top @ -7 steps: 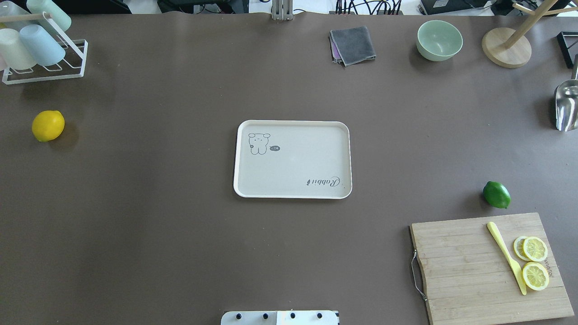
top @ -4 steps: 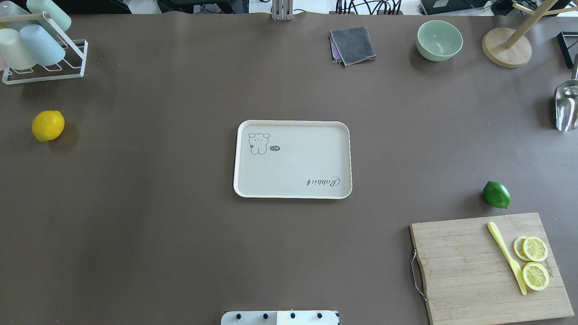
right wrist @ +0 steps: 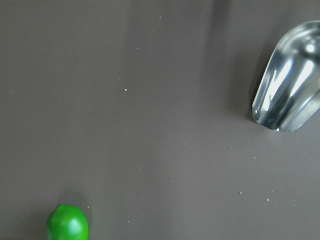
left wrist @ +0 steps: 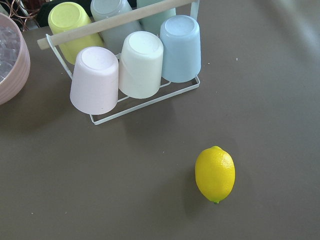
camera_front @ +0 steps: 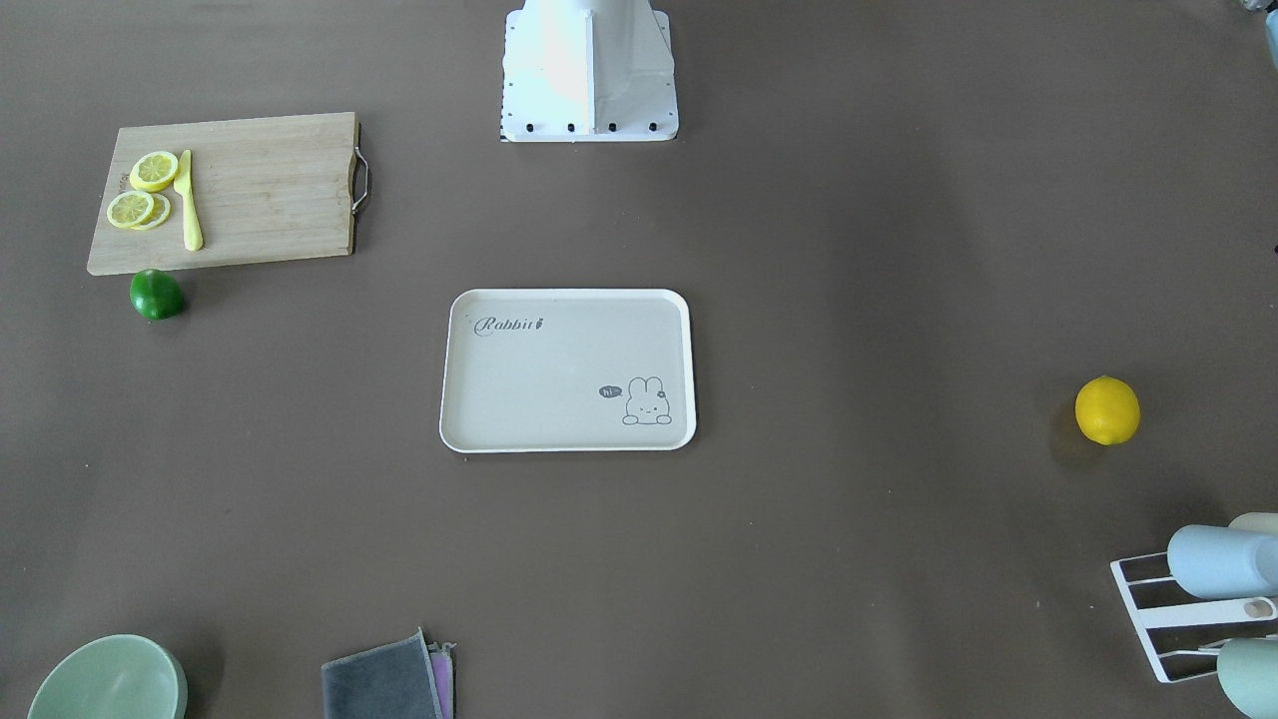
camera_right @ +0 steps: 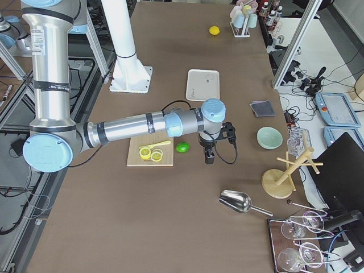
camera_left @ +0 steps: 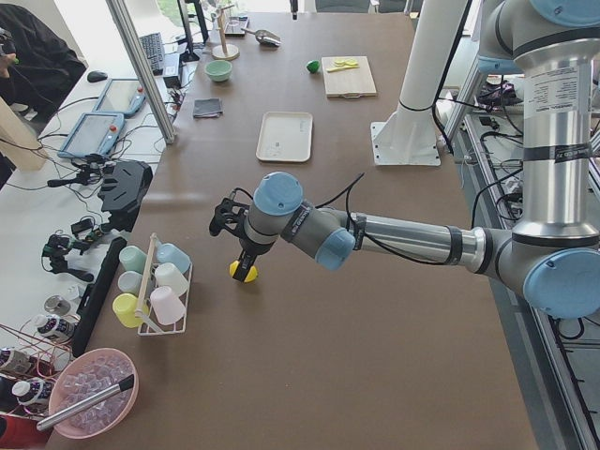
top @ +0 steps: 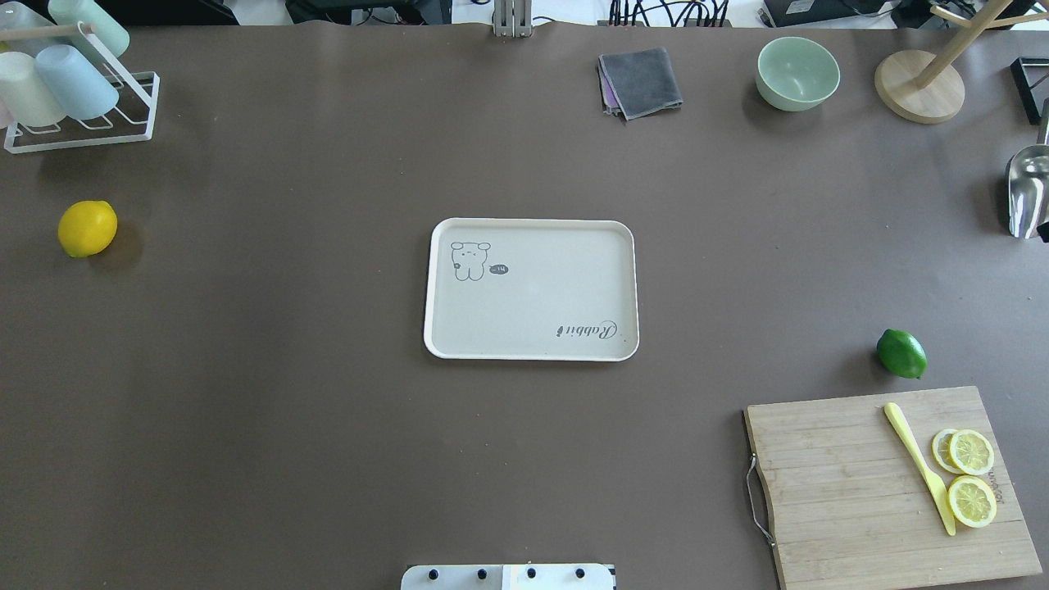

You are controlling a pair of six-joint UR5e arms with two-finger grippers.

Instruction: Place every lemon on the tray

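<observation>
Beige with a white rim, the tray (camera_front: 567, 370) lies mid-table in the front-facing view. The yellow lemon (camera_front: 1107, 410) rests on the table well apart from it, near the cup rack (camera_front: 1137, 624). The green lemon (camera_front: 157, 295) sits just beside the cutting board (camera_front: 260, 190), which carries lemon slices (camera_front: 140, 195) and a yellow knife (camera_front: 188, 205).

From overhead, both lemons lie on the table at opposite sides, off the tray. A green bowl (top: 797, 73) and a grey cloth (top: 641, 82) sit along the far edge.

From the table's left end, the left gripper (camera_left: 246, 262) hangs fingers-down right over the yellow lemon; whether its fingers are apart or together cannot be told.

From the right end, the right gripper (camera_right: 209, 156) points down near the green lemon; its fingers cannot be judged either.

The left wrist camera shows the yellow lemon near the rack of upturned cups.

The right wrist camera shows the green lemon at the bottom edge, well apart from a metal scoop (right wrist: 289, 82).
</observation>
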